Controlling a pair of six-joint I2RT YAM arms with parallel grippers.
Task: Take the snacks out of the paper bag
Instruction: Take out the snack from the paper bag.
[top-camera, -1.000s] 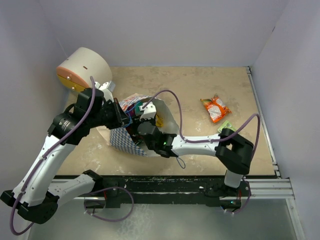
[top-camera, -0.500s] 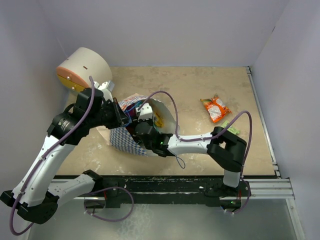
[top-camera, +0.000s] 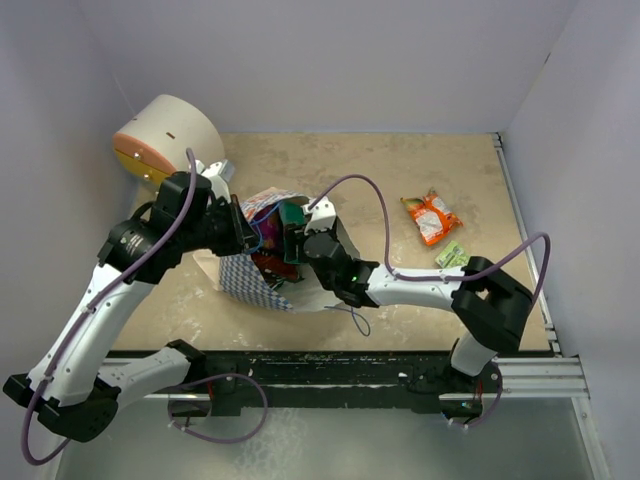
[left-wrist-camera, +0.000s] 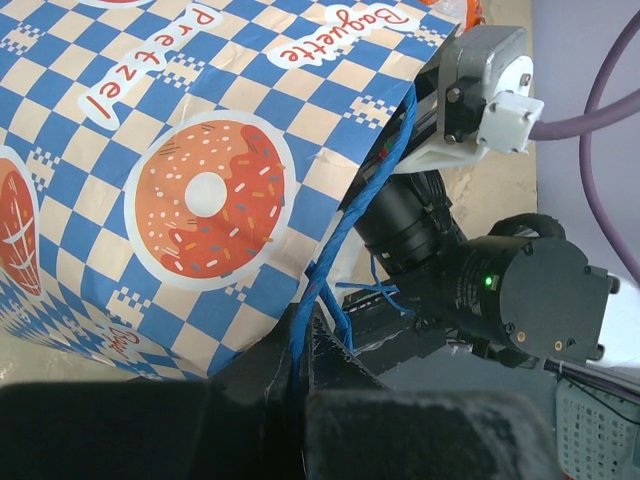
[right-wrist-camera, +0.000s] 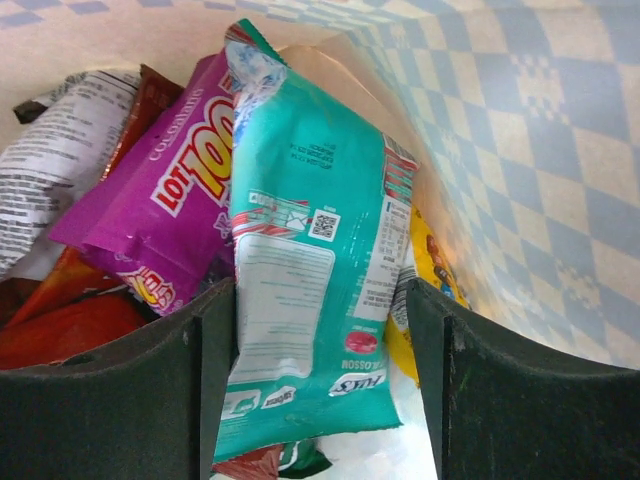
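The white paper bag (top-camera: 243, 277) with blue chequers lies on its side at the table's left, mouth toward the right. My left gripper (top-camera: 244, 226) is shut on its blue cord handle (left-wrist-camera: 352, 215) at the mouth's rim, jaws pressed together (left-wrist-camera: 300, 350). My right gripper (top-camera: 291, 238) is at the bag mouth, open around a green snack bag (right-wrist-camera: 310, 300) that fills the gap between its fingers (right-wrist-camera: 322, 296). The green bag (top-camera: 293, 213) shows at the mouth from above. A purple pouch (right-wrist-camera: 160, 210), a red packet (right-wrist-camera: 70, 335) and a yellow one (right-wrist-camera: 432, 270) lie inside the bag.
An orange packet (top-camera: 431, 217) and a light-green packet (top-camera: 452, 256) lie on the table at the right. A big cream cylinder with an orange end (top-camera: 165, 140) stands at the back left, behind the bag. Walls close in on three sides.
My right gripper has moved a little toward the right at the bag mouth, and the green bag now shows at the mouth. The left gripper has kept its hold on the handle.
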